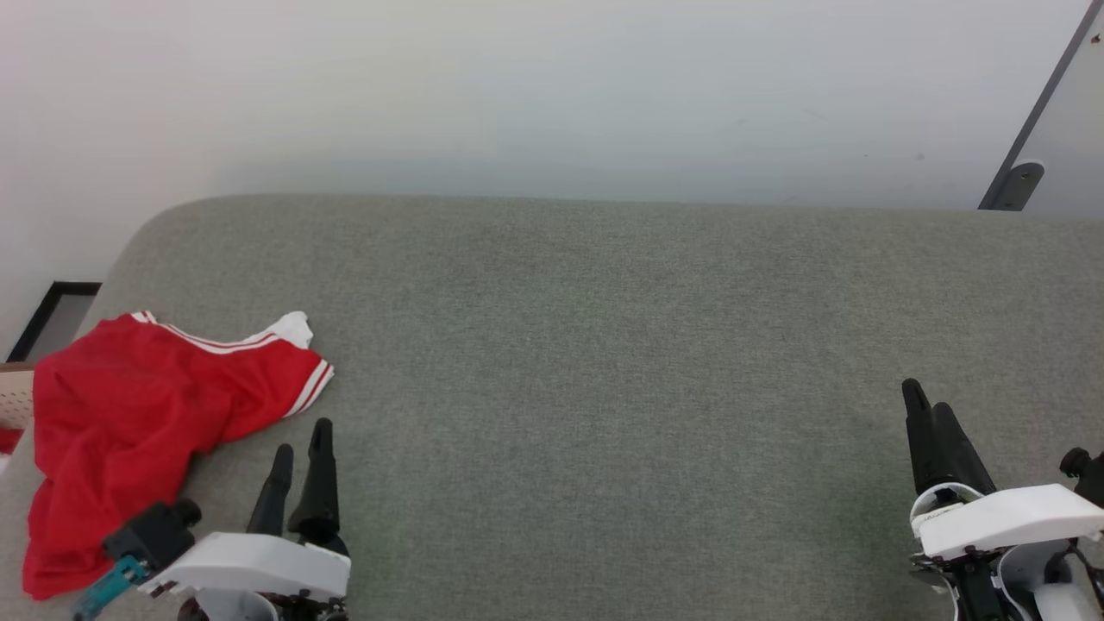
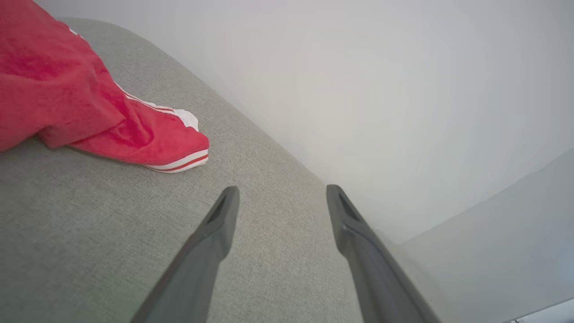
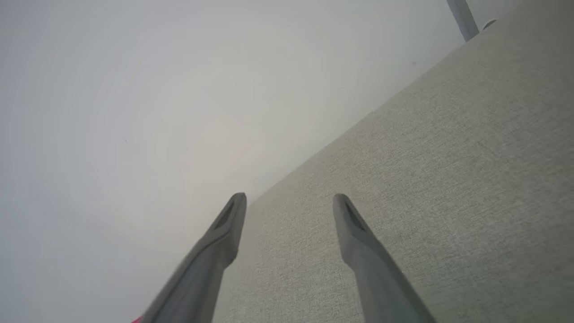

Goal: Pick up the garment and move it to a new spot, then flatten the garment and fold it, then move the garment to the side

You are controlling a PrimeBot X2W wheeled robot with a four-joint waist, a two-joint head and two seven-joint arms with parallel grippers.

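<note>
Red garment (image 1: 129, 423) lies crumpled at cushion's left edge.

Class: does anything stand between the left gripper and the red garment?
Nothing visible does. The left gripper, jaws open, is just to the right of the garment, with bare grey fabric surface between them.

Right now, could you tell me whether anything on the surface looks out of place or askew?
The shirt lies crumpled at the left edge of the grey surface, one striped cuff poking out, and it seems to overlap that edge. Nothing looks spilled or damaged.
</note>
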